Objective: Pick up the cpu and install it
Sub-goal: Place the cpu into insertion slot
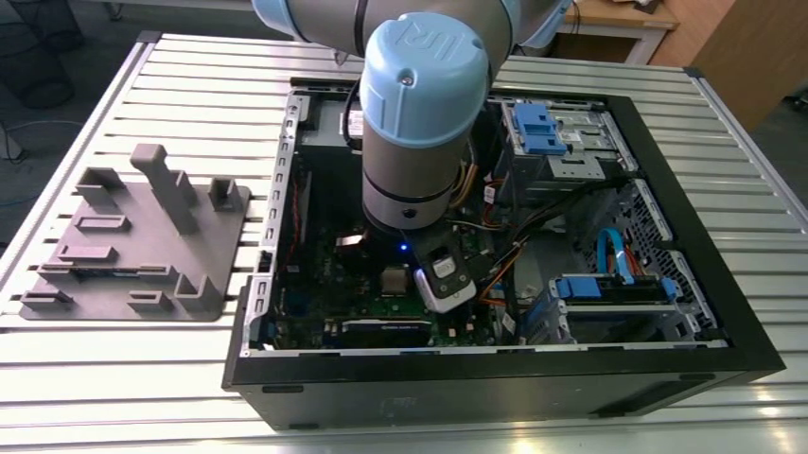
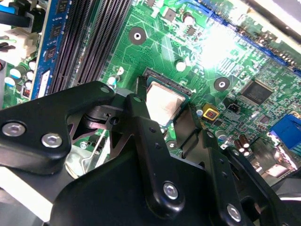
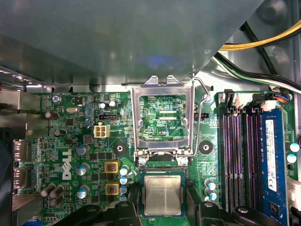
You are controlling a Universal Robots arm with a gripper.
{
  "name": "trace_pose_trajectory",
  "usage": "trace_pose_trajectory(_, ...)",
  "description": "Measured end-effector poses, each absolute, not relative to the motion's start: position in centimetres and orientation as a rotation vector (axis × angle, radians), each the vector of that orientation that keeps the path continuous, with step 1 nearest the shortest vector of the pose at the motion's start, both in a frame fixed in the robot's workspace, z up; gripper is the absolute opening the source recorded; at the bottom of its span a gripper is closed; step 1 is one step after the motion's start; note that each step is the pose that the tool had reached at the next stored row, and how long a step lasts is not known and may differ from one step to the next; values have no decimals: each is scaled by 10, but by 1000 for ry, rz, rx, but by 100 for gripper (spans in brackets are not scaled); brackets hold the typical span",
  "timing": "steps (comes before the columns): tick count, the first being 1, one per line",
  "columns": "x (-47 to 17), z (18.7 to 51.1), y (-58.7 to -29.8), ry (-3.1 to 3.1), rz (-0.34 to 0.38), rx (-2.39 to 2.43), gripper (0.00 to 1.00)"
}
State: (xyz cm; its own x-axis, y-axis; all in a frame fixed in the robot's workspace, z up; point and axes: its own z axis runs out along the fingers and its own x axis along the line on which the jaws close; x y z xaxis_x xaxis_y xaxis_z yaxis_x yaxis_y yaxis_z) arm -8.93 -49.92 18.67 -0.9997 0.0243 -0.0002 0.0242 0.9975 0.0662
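In the exterior view you see the robot arm (image 1: 423,113) reach down from twelve o'clock into the open computer case (image 1: 505,397). The case lies on its side on the ribbed metal table (image 1: 127,378). At about nine o'clock from the case, on the exterior view's left, the grey plastic fixture (image 1: 139,236) rests on the table, well apart from the arm. Inside the case, at about four o'clock from the arm's end, there is a blue drive holder (image 1: 619,288). Now look at both wrist views. The cpu (image 3: 162,194) (image 2: 163,101) lies flat in its socket (image 3: 160,171) on the green board (image 3: 61,136), with its shiny grey top facing up. The gripper (image 3: 163,209) is down low, right at the cpu. You cannot tell whether it is squeezing the cpu or just standing loose around it (the edges are too close to call). In the first wrist view the metal socket lid (image 3: 162,117) is flipped open and stands just beside the socket. Its thin wire lever (image 3: 207,100) is up too. The long black memory slots (image 3: 237,155) run beside the socket. A blue memory stick (image 3: 272,160) sits in the slot farthest from it.
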Motion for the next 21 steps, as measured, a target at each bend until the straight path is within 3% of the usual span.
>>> trace_pose_trajectory(21, -90, 187, -499, 3139, 104, 38, 47)
